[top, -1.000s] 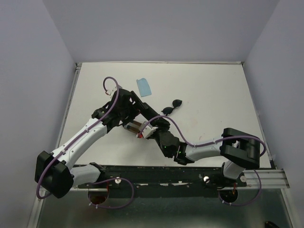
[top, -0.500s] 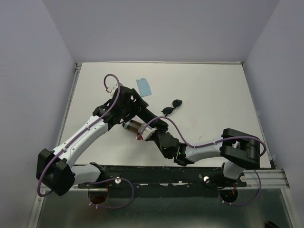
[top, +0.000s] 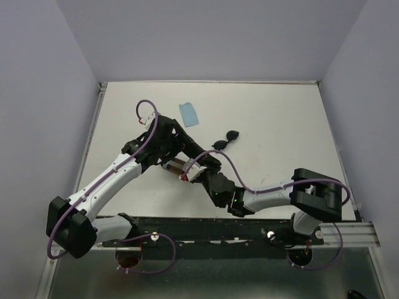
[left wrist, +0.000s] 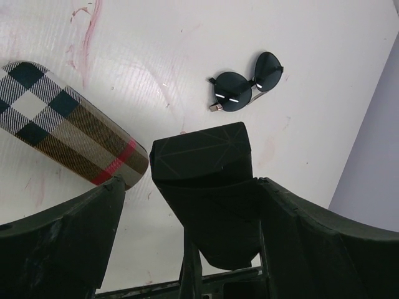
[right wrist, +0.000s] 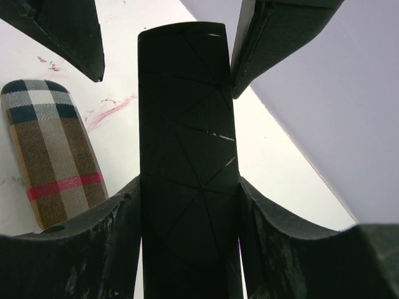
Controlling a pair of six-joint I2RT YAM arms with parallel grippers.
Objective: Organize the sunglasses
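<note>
The black-framed sunglasses [top: 225, 140] lie folded on the white table, beyond both grippers; they also show in the left wrist view [left wrist: 246, 89]. The orange sunglasses are out of view. My right gripper [right wrist: 188, 184] is shut on the plain black case [right wrist: 184, 93] and holds it lengthwise between its fingers. My left gripper [left wrist: 190, 180] is open, its fingers straddling the far end of that black case [left wrist: 199, 156], the right finger against it. The plaid case [left wrist: 68, 124] lies on the table just left of the black one.
A light blue cloth [top: 189, 114] lies further back on the table. Both arms meet at the table's middle [top: 196, 163]. Pink marks stain the table surface near the plaid case [right wrist: 53, 149]. Purple walls enclose the table.
The left arm has shifted slightly back and forth near the cases. The right gripper keeps its hold on the black case. The sunglasses have not moved.
</note>
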